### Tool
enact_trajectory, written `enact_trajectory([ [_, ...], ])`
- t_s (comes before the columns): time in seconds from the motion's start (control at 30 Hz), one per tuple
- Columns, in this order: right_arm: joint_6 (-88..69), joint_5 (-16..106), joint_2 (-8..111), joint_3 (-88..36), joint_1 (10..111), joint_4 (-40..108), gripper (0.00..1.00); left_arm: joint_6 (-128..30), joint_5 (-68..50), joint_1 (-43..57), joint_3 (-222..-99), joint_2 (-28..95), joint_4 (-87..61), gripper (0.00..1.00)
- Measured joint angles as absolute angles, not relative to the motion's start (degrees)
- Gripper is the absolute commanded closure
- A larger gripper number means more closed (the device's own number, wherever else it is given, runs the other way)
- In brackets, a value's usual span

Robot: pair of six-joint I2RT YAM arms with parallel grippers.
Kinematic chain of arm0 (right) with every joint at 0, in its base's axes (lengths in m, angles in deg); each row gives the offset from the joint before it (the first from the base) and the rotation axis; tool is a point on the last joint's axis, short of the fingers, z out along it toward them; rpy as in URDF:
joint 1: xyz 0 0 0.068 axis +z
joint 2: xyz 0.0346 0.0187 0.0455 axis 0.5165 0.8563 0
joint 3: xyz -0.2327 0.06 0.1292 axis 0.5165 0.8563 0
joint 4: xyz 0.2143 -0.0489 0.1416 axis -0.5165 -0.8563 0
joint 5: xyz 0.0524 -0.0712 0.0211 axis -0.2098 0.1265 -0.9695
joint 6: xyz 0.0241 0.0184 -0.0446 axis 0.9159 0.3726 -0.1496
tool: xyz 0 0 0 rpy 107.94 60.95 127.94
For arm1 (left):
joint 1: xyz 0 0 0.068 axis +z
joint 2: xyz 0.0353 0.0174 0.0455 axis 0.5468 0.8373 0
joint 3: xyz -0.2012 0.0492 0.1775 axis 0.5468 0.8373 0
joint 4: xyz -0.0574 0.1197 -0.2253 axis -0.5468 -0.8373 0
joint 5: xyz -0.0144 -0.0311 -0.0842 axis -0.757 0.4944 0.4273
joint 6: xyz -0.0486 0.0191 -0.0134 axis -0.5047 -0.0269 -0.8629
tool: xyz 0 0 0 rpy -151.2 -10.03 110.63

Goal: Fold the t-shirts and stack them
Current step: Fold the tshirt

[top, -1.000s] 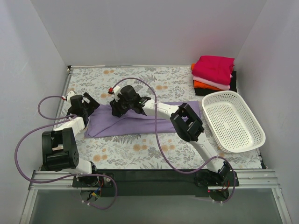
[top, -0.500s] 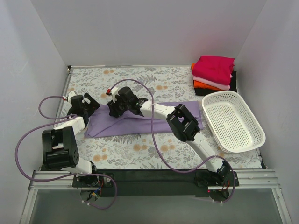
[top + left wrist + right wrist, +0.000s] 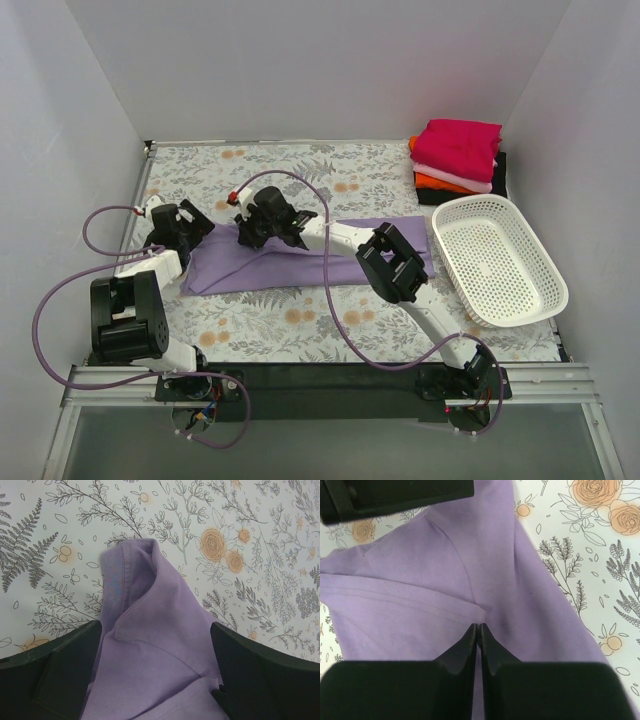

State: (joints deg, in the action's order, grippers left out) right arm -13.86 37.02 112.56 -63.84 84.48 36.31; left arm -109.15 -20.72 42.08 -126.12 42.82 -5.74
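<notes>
While the lavender-purple soft cloth t-shirt lies spread across the middle of the floral-printed table covering, its left end is rumpled where both arms meet it. The right gripper is stretched across to the far edge of that left end. In its wrist view its fingers are pressed together on a small pinch of the purple fabric, with creases running out from the tips. The left gripper sits at the shirt's left corner with its fingers set wide apart, one on each side of a raised fold of the cloth and not clamping it. Close behind the shirt's right end, in the table's far right corner, stands the stack of folded t-shirts: magenta on top, then pale pink and orange, with black underneath. Just in front of that stack rests the white plastic lattice basket, its left rim just beside the shirt's right end.
</notes>
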Motion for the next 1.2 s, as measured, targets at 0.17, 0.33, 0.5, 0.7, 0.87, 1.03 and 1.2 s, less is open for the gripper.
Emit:
enact_trajectory([
  [0.17, -14.3, 36.3, 110.6, -57.7, 84.7, 38.8, 0.99, -109.2, -20.7, 42.1, -126.1, 42.8, -5.7, 0.16],
  [0.33, -14.6, 36.3, 104.5, -48.5, 86.0, 41.4, 0.99, -109.2, -20.7, 42.1, -126.1, 42.8, -5.7, 0.16],
  [0.5, -14.6, 36.3, 97.7, -39.4, 87.6, 44.3, 0.99, -109.2, -20.7, 42.1, -126.1, 42.8, -5.7, 0.16],
  [0.7, -14.8, 36.4, 94.8, -36.4, 88.1, 46.3, 0.99, -109.1, -20.8, 42.1, -126.1, 42.8, -5.7, 0.17],
  [0.87, -14.9, 36.4, 93.8, -34.0, 88.1, 47.1, 0.99, -109.1, -20.8, 42.1, -126.1, 42.8, -5.8, 0.17],
  [1.03, -14.8, 36.7, 93.1, -30.8, 88.1, 47.2, 0.99, -109.1, -20.9, 42.1, -126.1, 43.1, -5.8, 0.17],
  [1.2, -14.8, 37.5, 90.9, -27.4, 88.3, 47.2, 0.94, -109.1, -21.0, 42.1, -126.1, 43.7, -6.1, 0.17],
])
